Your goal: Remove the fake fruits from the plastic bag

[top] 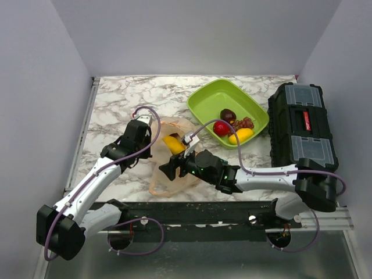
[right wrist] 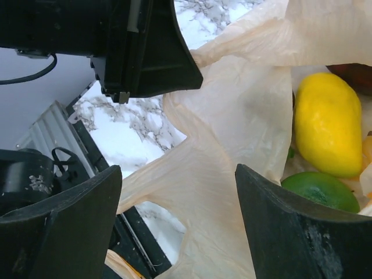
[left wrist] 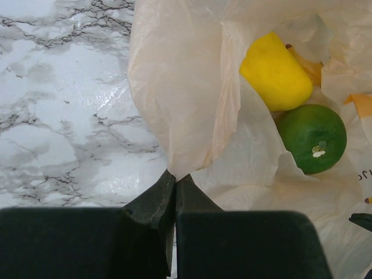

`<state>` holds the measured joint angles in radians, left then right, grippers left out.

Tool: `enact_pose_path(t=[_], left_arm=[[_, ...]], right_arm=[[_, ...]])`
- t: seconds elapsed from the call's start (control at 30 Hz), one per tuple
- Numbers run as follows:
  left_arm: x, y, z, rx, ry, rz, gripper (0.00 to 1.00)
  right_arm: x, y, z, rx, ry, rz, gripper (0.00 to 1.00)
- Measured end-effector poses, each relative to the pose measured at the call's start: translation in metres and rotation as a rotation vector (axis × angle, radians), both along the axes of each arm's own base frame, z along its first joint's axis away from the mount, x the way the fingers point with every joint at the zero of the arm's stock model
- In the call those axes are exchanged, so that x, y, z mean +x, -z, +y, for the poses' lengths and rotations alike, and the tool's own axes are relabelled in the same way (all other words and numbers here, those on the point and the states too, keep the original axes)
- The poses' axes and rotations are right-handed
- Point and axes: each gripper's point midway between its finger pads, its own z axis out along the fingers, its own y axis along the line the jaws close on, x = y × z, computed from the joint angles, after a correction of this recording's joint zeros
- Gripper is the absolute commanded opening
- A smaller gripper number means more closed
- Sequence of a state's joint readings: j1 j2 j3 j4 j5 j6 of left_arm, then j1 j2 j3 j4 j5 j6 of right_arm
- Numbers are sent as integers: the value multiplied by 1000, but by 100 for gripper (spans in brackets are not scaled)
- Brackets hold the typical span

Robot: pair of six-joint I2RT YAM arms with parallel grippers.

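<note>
- The bag (left wrist: 180,87) lies on the table (top: 116,104), near its middle, between the two arms.
- The left gripper (left wrist: 175,177) is clenched on a fold of the bag edge and holds this side up.
- The right gripper (right wrist: 179,174) is spread wide and grasps nothing. The film and a handle loop lie between its fingers.
- Inside the bag a lemon (left wrist: 276,72) and a lime (left wrist: 313,136) lie side by side, just beyond the right gripper. An orange piece behind them is mostly hidden.
- An apple (top: 221,128), a plum (top: 228,115), grapes (top: 246,122) and a yellow piece (top: 241,136) are already in the tray (top: 224,96), far right of the bag.
- I judge these fruits to be light, hard and glossy. Their round skin may slip out of the fingers.
- The lemon looks best taken across its narrow middle, and the lime across its widest part.
- The bag is thin, soft and crinkly. It folds over the fruits, so a finger may pinch film together with a fruit.
- The table has a smooth, shiny marble pattern, so a dropped fruit may roll.
- Plain pale walls (top: 174,35) close the far, left and right sides.
- A black toolbox (top: 302,125) stands at the right edge, just beside the tray.
</note>
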<state>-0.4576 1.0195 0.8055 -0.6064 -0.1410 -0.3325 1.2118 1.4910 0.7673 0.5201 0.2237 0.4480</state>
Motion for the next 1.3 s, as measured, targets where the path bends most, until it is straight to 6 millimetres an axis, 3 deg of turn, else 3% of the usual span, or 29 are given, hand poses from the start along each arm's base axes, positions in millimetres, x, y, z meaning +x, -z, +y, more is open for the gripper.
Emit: enact_pose_path(t=[0.07,0.23,0.37,0.7,1.07,1.3], left_arm=[[0,2,-1,0,5,7,0],[-1,3,-4,-8,17,17,0],[-2,4,-5,-13,24,22,0],[-4,5,-10,-32,46,38,0],[-5,10,-13,-36,57,61,0],[-6,12,-15,-39,63,73,0]], right_arm=[[4,-1,-1,-7,21,-2,65],[28,13,5,-107,129,-10,53],[46,29,10,-205,204,-23,53],[58,74,-36,-400,327,-10,55],[66,103,-60,-504,399,13,72],[71,112,-64,-525,429,6,70]])
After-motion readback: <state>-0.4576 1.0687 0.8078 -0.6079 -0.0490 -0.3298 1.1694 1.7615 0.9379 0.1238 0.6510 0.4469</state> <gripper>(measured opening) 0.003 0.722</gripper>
